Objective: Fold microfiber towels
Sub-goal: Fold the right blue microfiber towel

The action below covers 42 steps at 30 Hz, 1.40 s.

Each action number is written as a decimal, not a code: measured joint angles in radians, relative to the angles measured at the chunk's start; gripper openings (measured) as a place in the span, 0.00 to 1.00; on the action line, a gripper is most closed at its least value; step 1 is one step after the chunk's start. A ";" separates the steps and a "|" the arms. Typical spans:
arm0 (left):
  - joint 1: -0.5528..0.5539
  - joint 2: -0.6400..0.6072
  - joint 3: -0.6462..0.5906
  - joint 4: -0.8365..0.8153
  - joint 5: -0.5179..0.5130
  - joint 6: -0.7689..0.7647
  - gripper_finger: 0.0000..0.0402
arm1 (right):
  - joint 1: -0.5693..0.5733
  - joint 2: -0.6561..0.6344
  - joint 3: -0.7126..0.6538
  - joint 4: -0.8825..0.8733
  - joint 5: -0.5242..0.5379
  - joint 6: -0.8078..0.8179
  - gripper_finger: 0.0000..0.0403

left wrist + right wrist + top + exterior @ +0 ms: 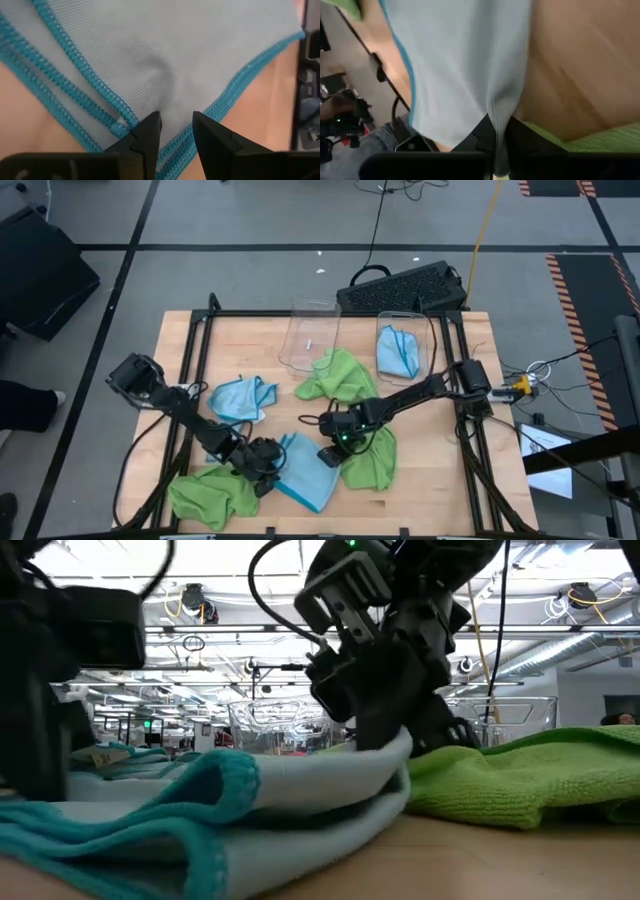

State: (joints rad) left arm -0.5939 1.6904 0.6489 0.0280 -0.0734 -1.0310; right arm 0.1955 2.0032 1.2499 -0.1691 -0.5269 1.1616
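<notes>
Nearest the table's front edge, the light blue microfiber towel with teal stitching [305, 472] lies flat between both grippers. The left gripper [176, 131] is at its left edge with part-open fingers, cloth loose beneath them. The right gripper [498, 134] has its fingers pinched tight on the opposite edge. Farther back lie crumpled lime green microfiber towels [340, 375] and clear plastic bins [310, 335] on the wooden table [470, 480].

Robotics lab or industrial workshop, wooden worktable [260, 330] on a grey floor with hazard-striped tape [575, 290], loose cables [480, 225], a keyboard [400, 288], open ceiling with pipes and strip lights [560, 610] beyond.
</notes>
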 joint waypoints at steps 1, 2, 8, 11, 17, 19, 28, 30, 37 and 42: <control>0.015 -0.013 -0.003 -0.011 0.013 0.019 0.31 | -0.001 -0.002 0.000 0.007 0.000 0.007 0.04; 0.032 -0.030 -0.005 -0.027 0.035 0.040 0.31 | -0.004 -0.007 0.000 0.010 0.000 0.015 0.03; 0.098 -0.221 -0.016 -0.109 0.080 0.104 0.30 | -0.027 -0.015 0.000 0.021 -0.002 0.080 0.02; 0.103 -0.349 -0.008 -0.158 0.029 0.106 0.27 | -0.033 -0.015 0.000 0.053 -0.003 0.132 0.02; 0.022 -0.481 -0.004 -0.114 -0.110 0.163 0.28 | -0.033 -0.015 0.001 0.176 -0.014 0.262 0.02; -0.031 -0.484 -0.008 -0.092 -0.166 0.235 0.32 | -0.033 -0.015 0.000 0.218 -0.025 0.298 0.02; -0.185 -0.293 0.004 0.185 -0.321 0.581 0.71 | -0.038 -0.016 0.001 0.307 -0.055 0.428 0.04; -0.186 -0.211 0.041 0.214 -0.309 0.646 0.73 | -0.039 -0.016 0.001 0.304 -0.055 0.442 0.03; -0.208 0.088 0.259 0.183 -0.268 0.969 0.67 | -0.063 -0.016 -0.005 0.299 -0.083 0.490 0.04; -0.192 0.215 0.363 0.175 -0.264 1.008 0.60 | -0.080 -0.016 -0.005 0.296 -0.093 0.506 0.04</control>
State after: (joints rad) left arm -0.7862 1.9052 1.0116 0.2028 -0.3379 -0.0231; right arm 0.1153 1.9877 1.2446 0.1265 -0.6202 1.6671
